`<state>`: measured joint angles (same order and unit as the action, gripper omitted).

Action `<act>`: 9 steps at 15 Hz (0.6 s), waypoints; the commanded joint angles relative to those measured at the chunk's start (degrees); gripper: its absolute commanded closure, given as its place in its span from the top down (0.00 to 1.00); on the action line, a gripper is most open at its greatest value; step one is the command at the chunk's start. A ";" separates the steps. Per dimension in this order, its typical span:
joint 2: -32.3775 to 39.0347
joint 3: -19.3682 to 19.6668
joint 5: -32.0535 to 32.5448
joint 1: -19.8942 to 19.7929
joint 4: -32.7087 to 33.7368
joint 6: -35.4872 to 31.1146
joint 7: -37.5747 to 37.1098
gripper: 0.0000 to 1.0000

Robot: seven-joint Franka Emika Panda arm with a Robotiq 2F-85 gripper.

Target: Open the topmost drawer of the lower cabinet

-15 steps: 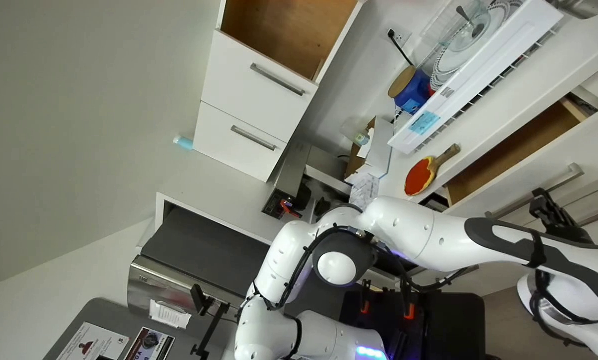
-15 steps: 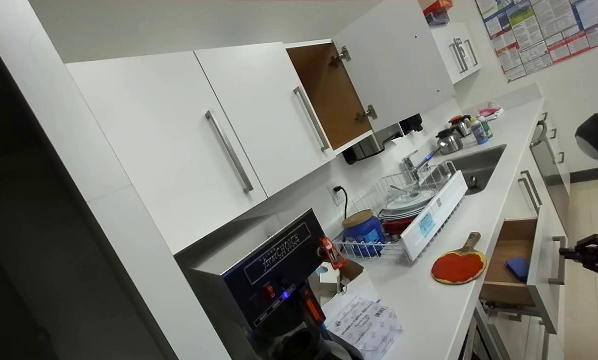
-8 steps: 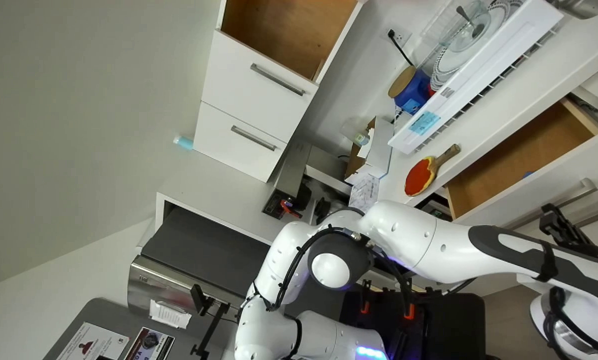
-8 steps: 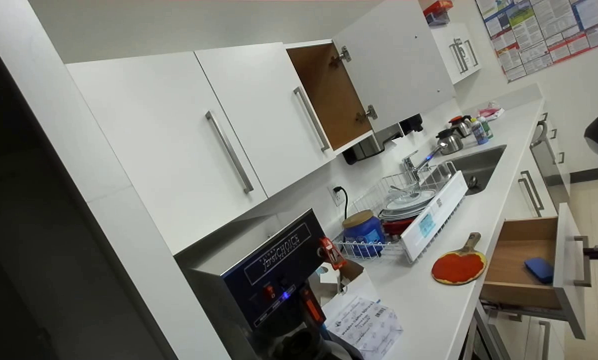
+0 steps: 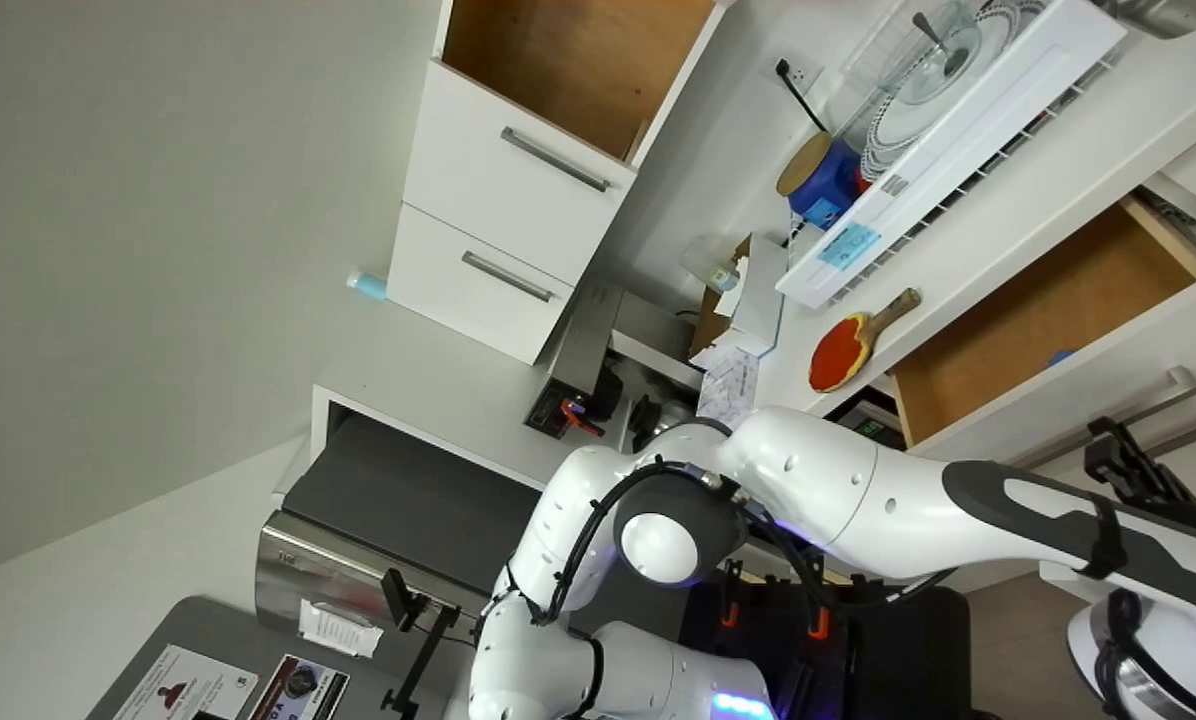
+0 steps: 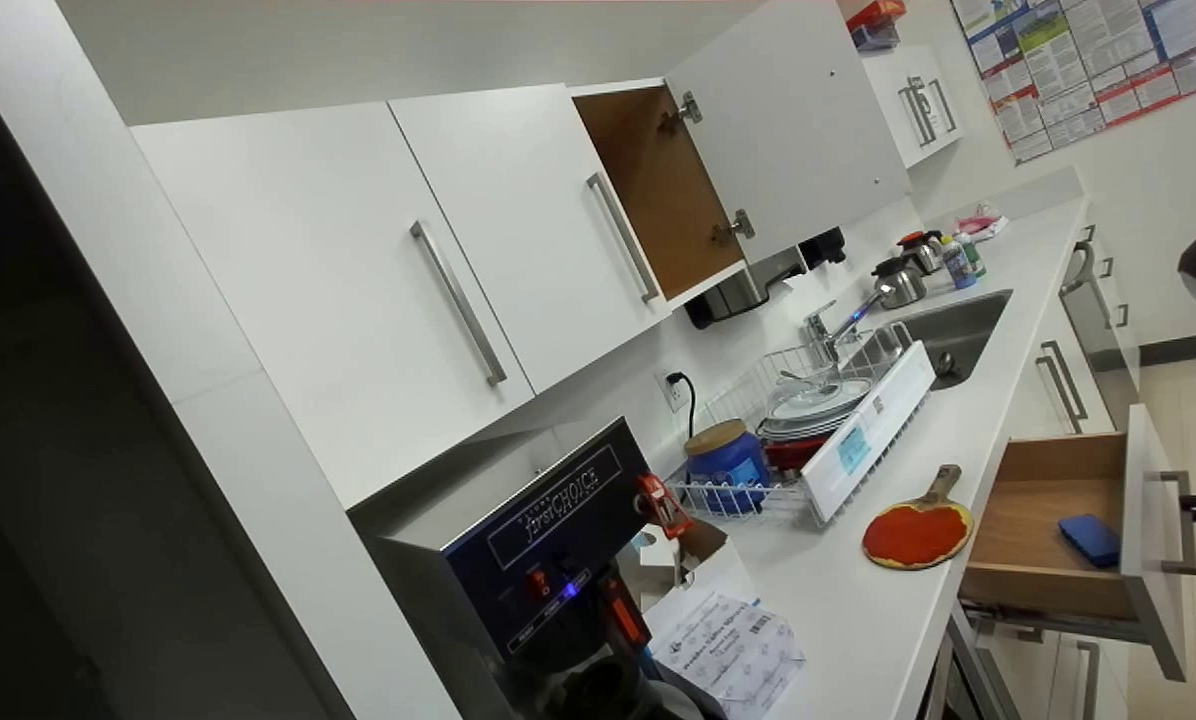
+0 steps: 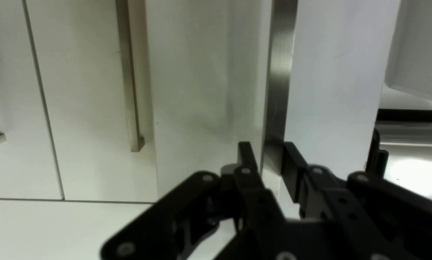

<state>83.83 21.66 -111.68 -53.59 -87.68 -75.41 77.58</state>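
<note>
In an exterior view I see smooth white upper cabinets (image 6: 298,280) toward the left. Next comes a dark-panelled metal appliance (image 6: 558,540), then a blue, tan-lidded jar (image 6: 728,475). On the white countertop (image 6: 828,610) lies a flat red disc (image 6: 918,537) with a yellow rim and a wooden stem. Right of it, the wide topmost drawer (image 6: 1148,545), flat white in front and wood-brown inside, stands pulled out of the white, flat-fronted lower cabinet (image 7: 86,108). A blue rectangular block (image 6: 1090,540) lies inside, near the front. Farthest right is my black two-fingered gripper (image 7: 267,155); in the wrist view it pinches the drawer's slim grey metal bar handle (image 7: 280,79), one finger on each side.
</note>
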 commanded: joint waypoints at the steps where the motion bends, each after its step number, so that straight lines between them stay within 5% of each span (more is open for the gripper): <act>1: -1.34 0.30 1.88 -0.60 -1.78 0.62 2.01 0.57; 6: -5.40 2.05 6.17 -0.53 -6.84 2.95 5.44 0.94; 9: -10.60 3.97 9.16 -0.22 -12.61 4.23 7.74 1.00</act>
<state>80.40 24.25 -105.62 -53.86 -92.11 -72.80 82.66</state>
